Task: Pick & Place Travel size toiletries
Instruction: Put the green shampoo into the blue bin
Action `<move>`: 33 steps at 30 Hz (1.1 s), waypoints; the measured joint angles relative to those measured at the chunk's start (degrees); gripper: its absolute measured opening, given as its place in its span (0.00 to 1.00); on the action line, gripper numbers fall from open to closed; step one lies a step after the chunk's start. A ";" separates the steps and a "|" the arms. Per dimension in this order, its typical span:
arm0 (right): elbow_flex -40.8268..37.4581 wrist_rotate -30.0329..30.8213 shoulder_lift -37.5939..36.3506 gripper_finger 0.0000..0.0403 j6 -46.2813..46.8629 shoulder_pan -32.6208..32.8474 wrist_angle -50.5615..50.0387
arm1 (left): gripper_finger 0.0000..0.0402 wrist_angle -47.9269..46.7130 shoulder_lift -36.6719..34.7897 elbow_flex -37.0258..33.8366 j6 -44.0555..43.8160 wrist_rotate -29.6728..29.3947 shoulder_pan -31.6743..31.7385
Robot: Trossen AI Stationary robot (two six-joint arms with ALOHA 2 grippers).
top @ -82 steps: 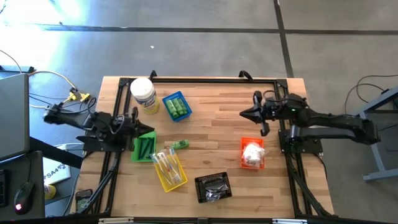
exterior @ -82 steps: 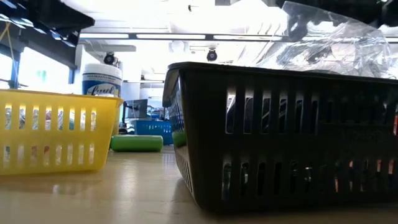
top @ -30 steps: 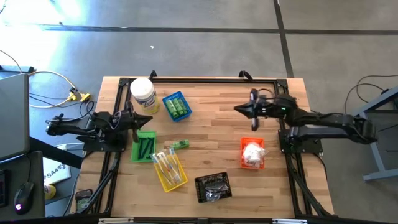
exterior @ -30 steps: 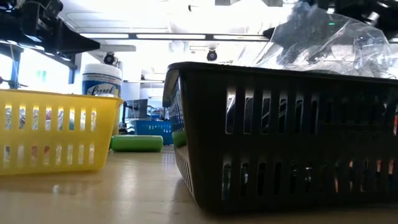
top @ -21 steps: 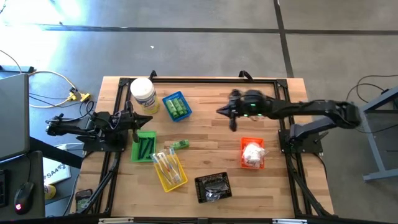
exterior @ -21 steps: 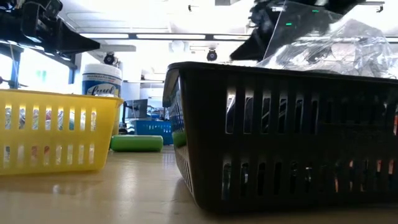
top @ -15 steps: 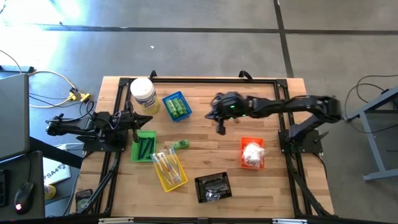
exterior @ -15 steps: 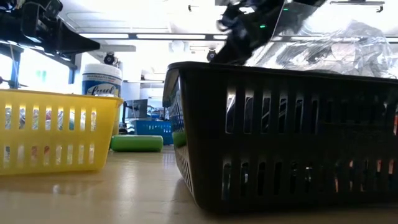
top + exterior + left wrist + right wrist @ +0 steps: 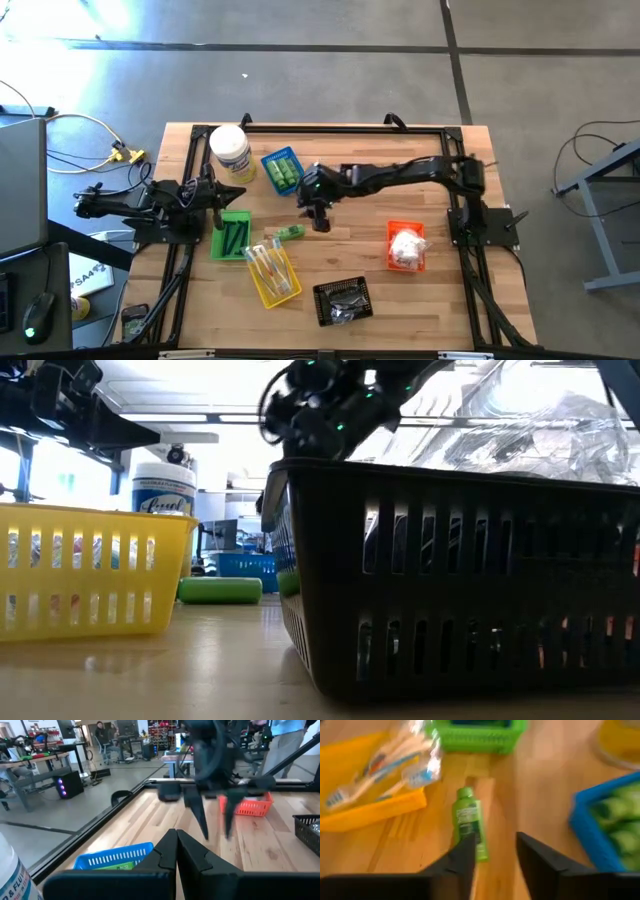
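One small green bottle (image 9: 290, 232) lies on its side on the bare table between the blue and yellow baskets; it also shows in the right wrist view (image 9: 469, 822) and the low view (image 9: 220, 589). My right gripper (image 9: 318, 208) hovers open just past the bottle's far side, fingers slanting down to the left, touching nothing; its fingers (image 9: 495, 855) frame the wood next to the bottle. My left gripper (image 9: 236, 193) is shut and waits over the table's left edge, by the green basket (image 9: 232, 236) that holds dark combs.
A blue basket of green bottles (image 9: 283, 171) and a white jar (image 9: 230, 152) stand far left. A yellow basket of clear-wrapped sticks (image 9: 272, 271), a black basket (image 9: 343, 300) and an orange basket with white packets (image 9: 406, 246) stand nearer. Bare wood lies in the middle.
My right arm has stretched out and swept its gripper from the table's right side toward the left and slightly nearer, ending above the loose green bottle. The bottle and the baskets have stayed put.
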 joint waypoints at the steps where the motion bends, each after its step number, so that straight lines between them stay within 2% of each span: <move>1: 1.01 0.06 1.31 0.38 -0.74 0.59 -0.61 | 0.00 -0.04 0.00 0.00 0.00 0.00 0.00; 5: 3.62 1.01 5.72 0.58 -2.08 2.89 -1.46 | 0.00 -0.09 0.00 0.00 -0.02 0.11 0.00; 9: 5.18 1.66 8.44 0.68 -2.10 4.30 -0.79 | 0.00 -0.11 0.00 0.00 0.02 0.28 0.00; 19: 7.03 3.27 12.05 0.69 -2.09 4.37 -1.45 | 0.00 -0.09 0.02 0.00 0.22 0.26 0.00; 26: 7.12 4.28 14.54 0.69 -3.06 4.43 1.51 | 0.00 -0.09 0.02 0.00 0.66 0.26 -0.02; 33: 7.06 2.46 15.67 0.66 -3.19 4.10 1.90 | 0.00 -0.09 0.02 0.00 0.66 0.24 -0.01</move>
